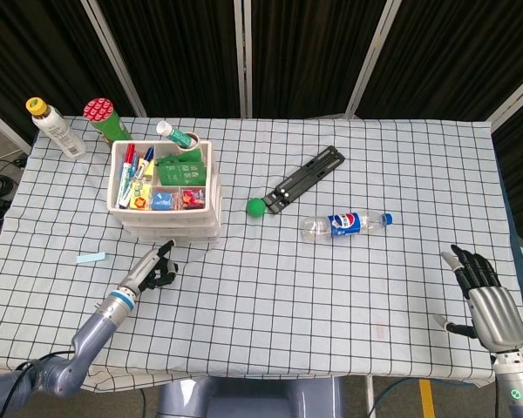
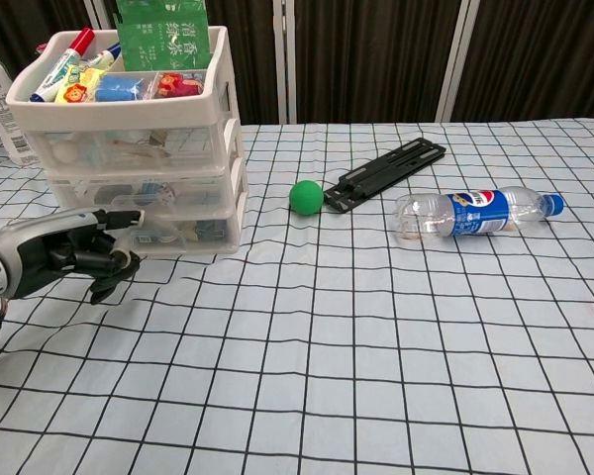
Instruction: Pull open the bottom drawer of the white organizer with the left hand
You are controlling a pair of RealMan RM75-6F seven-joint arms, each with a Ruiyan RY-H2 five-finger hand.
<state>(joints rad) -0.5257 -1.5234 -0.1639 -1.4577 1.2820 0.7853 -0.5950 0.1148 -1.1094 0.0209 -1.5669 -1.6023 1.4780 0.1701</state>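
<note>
The white organizer [image 1: 164, 187] [image 2: 129, 129] has three drawers and an open top tray full of markers and packets, and stands at the table's left. Its bottom drawer [image 2: 183, 233] [image 1: 170, 238] sticks out slightly in front of the two above. My left hand [image 1: 154, 268] [image 2: 67, 259] is at that drawer's front. One finger reaches onto the drawer's handle and the others are curled under. My right hand [image 1: 484, 300] rests far off at the table's right edge with its fingers spread and nothing in it. It does not show in the chest view.
A green ball [image 1: 255, 206] [image 2: 305, 196], a black bracket [image 1: 305, 178] [image 2: 386, 173] and a lying Pepsi bottle [image 1: 344, 224] [image 2: 470, 213] sit right of the organizer. Behind it stand a white bottle [image 1: 57, 129] and a green can [image 1: 103, 119]. A blue paper slip [image 1: 91, 258] lies at the left.
</note>
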